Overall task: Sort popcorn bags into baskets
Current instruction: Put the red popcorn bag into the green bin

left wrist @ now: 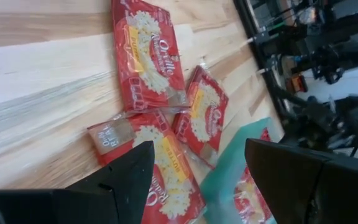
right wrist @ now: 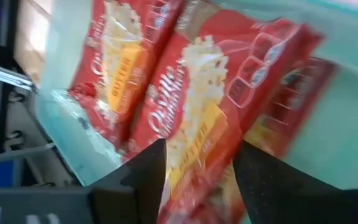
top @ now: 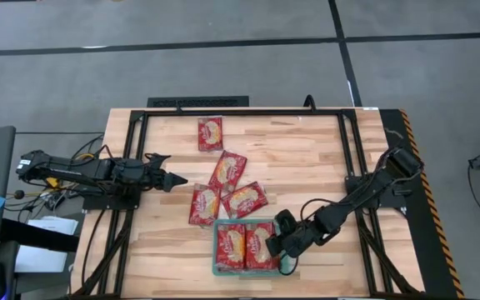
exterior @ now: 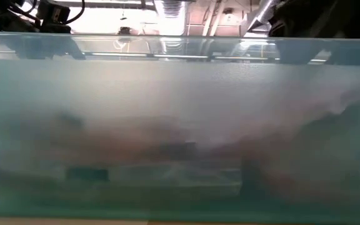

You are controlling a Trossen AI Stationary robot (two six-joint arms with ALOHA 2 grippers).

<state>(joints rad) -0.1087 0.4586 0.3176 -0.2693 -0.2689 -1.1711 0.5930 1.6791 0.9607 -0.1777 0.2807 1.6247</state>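
Four red popcorn bags lie flat on the wooden table: one toward the far edge point(top: 210, 133), three in a loose cluster point(top: 227, 171), point(top: 205, 204), point(top: 244, 200). The teal basket point(top: 216, 250) sits at the near edge with two bags side by side in it point(top: 230, 244), point(top: 257, 244). My right gripper point(top: 277, 246) is open over the basket's right side; in its wrist view one basket bag point(right wrist: 210, 93) runs down between its fingers. My left gripper point(top: 176, 180) is open, held left of the cluster, pointing at it point(left wrist: 160, 162). My right gripper's fingers point(right wrist: 145, 180) stand on either side of the middle of the right-hand bag lying in the basket, coming slantwise from the table's right. I cannot tell whether they touch it.
A black frame point(top: 240, 112) runs around the table top, with both arm bases on it. The basket's translucent wall point(exterior: 180, 94) fills the low view. Bare wood lies to the right of the bags point(top: 307, 158). Cables and equipment stand off the table's left side point(top: 32, 200).
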